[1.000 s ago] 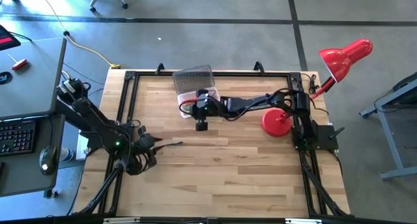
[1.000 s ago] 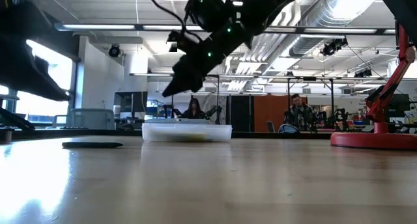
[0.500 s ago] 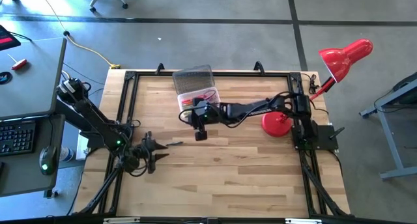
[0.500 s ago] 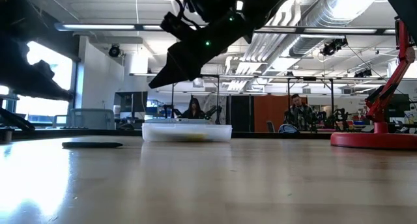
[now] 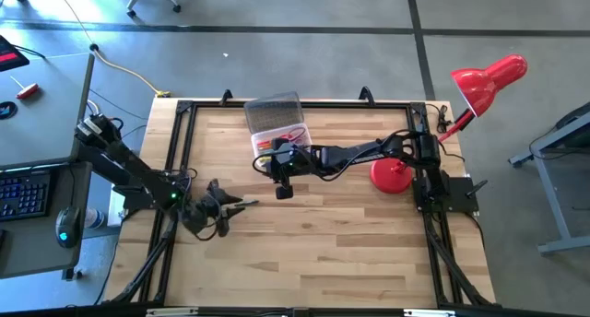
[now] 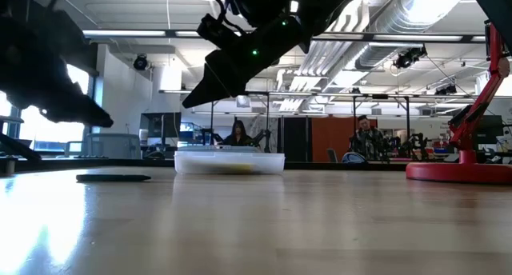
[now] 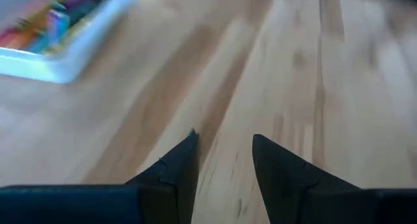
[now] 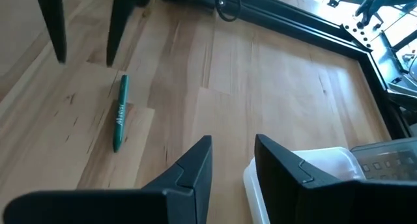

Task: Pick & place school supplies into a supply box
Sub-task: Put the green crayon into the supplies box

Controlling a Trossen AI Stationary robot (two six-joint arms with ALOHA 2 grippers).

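Observation:
The supply box (image 5: 281,133), clear with its greyish lid (image 5: 274,108) folded back, stands at the table's far middle and holds coloured supplies (image 7: 45,19). A green pen (image 8: 120,113) lies flat on the wood (image 5: 247,204), left of centre. My left gripper (image 8: 85,58) is open and empty, its fingertips just short of the pen's left end (image 5: 230,205). My right gripper (image 8: 231,152) hangs open and empty above the table, just off the box's near left corner (image 5: 265,164). In the low view it shows high over the box (image 6: 194,101).
A red desk lamp stands with its round base (image 5: 391,174) at the table's right and its head (image 5: 489,80) beyond the far right corner. A black frame (image 5: 295,103) borders the table. Bare wood (image 5: 323,243) fills the near half.
My left gripper has swung toward the table's right, toward the green pen, turning as it went. My right gripper drew back from over the box toward the near edge and rose a little, then held still. The pen and box have not moved.

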